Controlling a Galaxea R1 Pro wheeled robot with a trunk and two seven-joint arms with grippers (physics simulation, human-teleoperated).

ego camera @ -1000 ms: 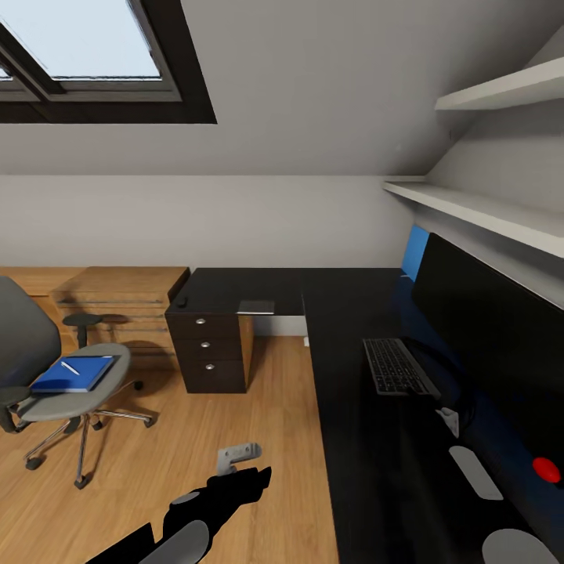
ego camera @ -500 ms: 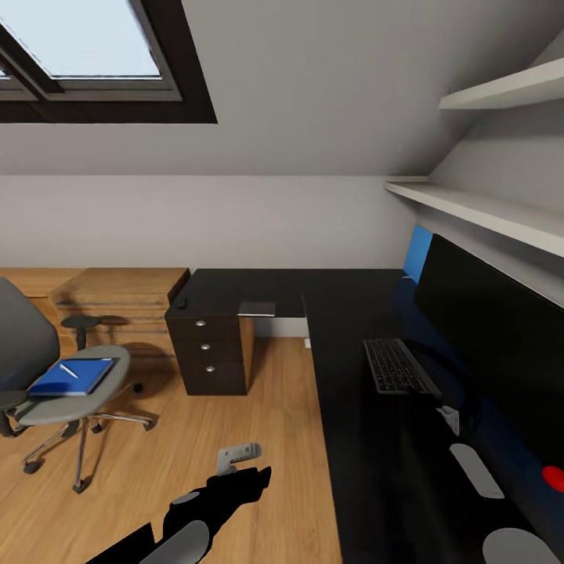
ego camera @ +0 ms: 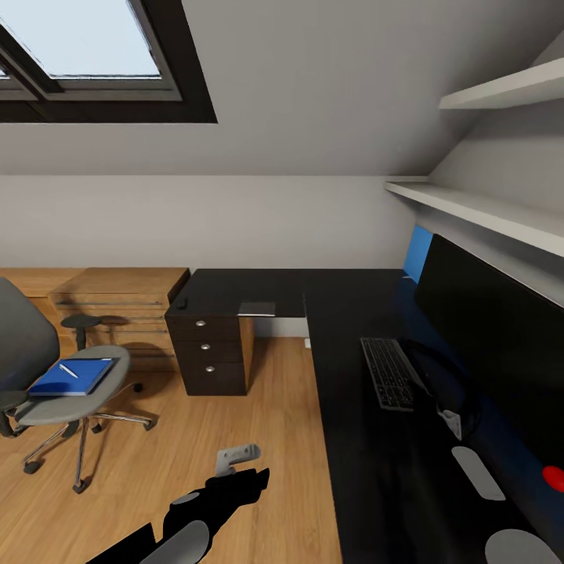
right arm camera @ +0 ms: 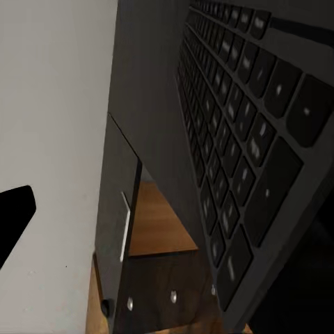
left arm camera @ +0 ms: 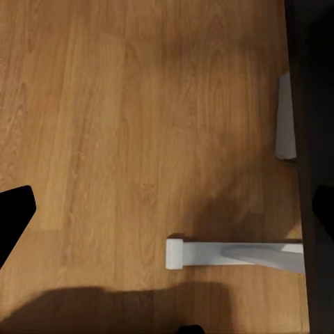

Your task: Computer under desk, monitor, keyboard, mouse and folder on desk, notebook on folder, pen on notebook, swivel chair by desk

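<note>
Left arm low, extended forward; its fingers spread apart.
</note>
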